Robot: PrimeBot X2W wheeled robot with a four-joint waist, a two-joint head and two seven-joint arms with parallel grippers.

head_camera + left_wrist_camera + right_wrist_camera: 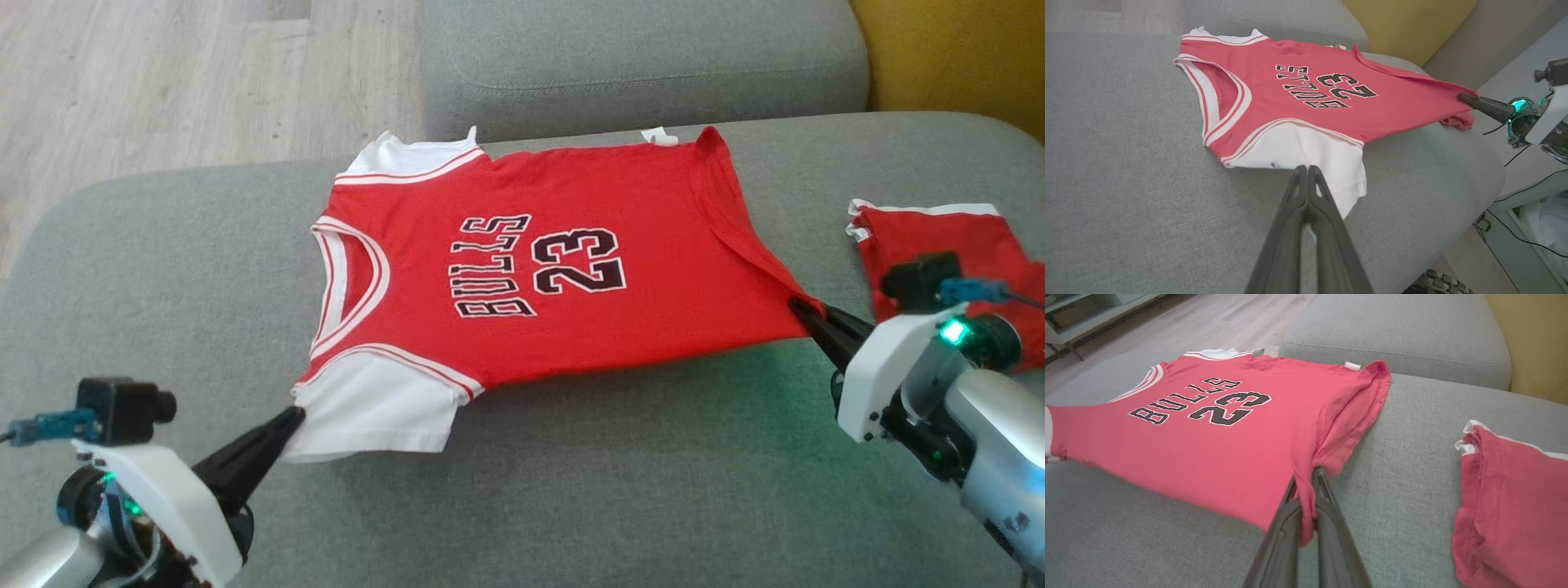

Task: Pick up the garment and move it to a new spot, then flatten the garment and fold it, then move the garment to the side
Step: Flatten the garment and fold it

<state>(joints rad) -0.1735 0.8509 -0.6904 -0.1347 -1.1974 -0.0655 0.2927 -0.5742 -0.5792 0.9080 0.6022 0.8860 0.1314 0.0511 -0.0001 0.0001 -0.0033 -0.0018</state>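
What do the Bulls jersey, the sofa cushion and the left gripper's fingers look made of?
Bulls jersey: soft matte knit, probably cotton or a blend; it drapes and creases, with stitched hems.
Sofa cushion: grey woven upholstery, matte; fine heathered weave shows.
Left gripper fingers: dark, smooth, slightly satin, likely moulded plastic or rubber; can't tell which.

Head view looks down over sofa seat (571,490); wrist views sit low, close at opposite jersey (588,335) ends, both sharing its print.
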